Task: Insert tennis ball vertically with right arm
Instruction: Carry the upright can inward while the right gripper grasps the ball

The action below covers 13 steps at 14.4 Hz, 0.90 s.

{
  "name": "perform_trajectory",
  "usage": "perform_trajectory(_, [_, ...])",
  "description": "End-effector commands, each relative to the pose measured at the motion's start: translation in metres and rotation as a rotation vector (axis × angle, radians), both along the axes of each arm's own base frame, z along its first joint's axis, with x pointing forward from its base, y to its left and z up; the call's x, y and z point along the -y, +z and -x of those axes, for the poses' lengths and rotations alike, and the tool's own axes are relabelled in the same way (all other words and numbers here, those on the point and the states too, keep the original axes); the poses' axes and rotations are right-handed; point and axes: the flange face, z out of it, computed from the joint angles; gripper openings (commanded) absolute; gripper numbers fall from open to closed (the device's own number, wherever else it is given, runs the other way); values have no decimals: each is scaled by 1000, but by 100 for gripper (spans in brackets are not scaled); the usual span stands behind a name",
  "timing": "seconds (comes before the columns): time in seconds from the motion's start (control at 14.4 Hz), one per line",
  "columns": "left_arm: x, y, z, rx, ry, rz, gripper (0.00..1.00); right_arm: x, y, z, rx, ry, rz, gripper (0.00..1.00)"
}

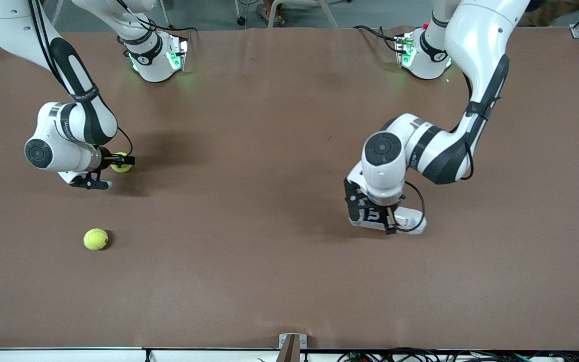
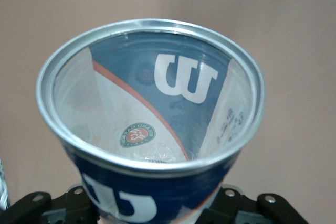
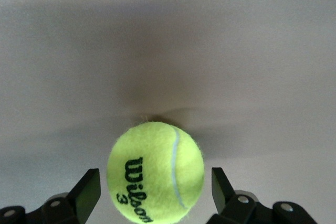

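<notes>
A yellow-green tennis ball (image 3: 155, 174) marked Wilson 3 sits between the fingers of my right gripper (image 3: 156, 192), with a gap on each side. The gripper is open around it. In the front view this ball (image 1: 121, 164) and the right gripper (image 1: 110, 172) are low over the table at the right arm's end. My left gripper (image 1: 377, 216) is shut on a blue and white Wilson ball can (image 1: 410, 222), held well above the table. The left wrist view shows the can's open, empty mouth (image 2: 152, 93) above the left gripper (image 2: 152, 209).
A second tennis ball (image 1: 96, 239) lies loose on the brown table (image 1: 249, 211), nearer the front camera than the right gripper. The two arm bases (image 1: 156, 58) (image 1: 422, 55) stand along the table's edge farthest from the camera.
</notes>
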Motion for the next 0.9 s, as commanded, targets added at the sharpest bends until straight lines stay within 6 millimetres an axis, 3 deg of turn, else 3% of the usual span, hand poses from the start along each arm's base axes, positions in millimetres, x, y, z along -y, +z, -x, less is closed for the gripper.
perform_trajectory(0.0, [34, 18, 6, -15, 20, 160, 70, 4, -2, 3, 4, 5, 0, 80])
perform_trajectory(0.21, [70, 35, 13, 36, 32, 359, 70, 4, -2, 2, 5, 5, 1, 67])
perform_trajectory(0.42, [103, 34, 21, 85, 45, 542, 70, 4, -1, 2, 2, 4, 1, 53])
perform_trajectory(0.62, [129, 18, 29, 158, 70, 733, 70, 5, 2, -1, 2, -1, 1, 40])
perform_trajectory(0.83, [161, -6, 47, 217, 108, 921, 70, 6, 12, -11, 6, -12, -3, 38])
